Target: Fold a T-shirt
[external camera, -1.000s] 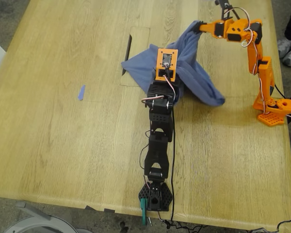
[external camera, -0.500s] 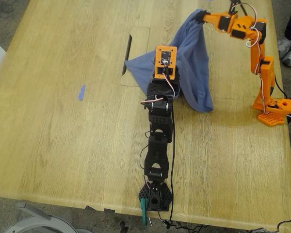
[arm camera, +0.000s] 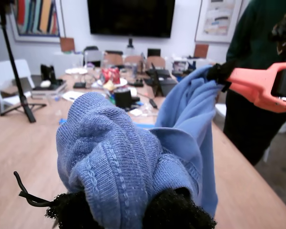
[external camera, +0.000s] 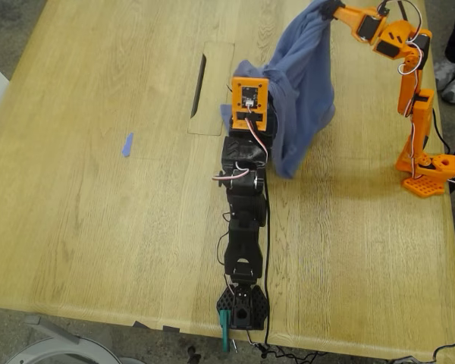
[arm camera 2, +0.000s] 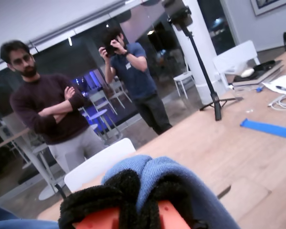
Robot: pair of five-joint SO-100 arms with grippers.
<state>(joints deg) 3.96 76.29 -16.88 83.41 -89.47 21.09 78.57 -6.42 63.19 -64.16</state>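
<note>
**Two grippers up, zero folds done**

Both grippers pinch the T-shirt [external camera: 303, 83]. My first gripper [arm camera: 133, 210] has jaws clamped on a bunched wad; my second gripper [external camera: 327, 9] nips an edge high over the table [external camera: 98, 227], near the exterior view's top right. Shirt hangs btwn them, crumpled, not spread flat. Judging by this: early stage, w/ flattening and every fold left.
</note>
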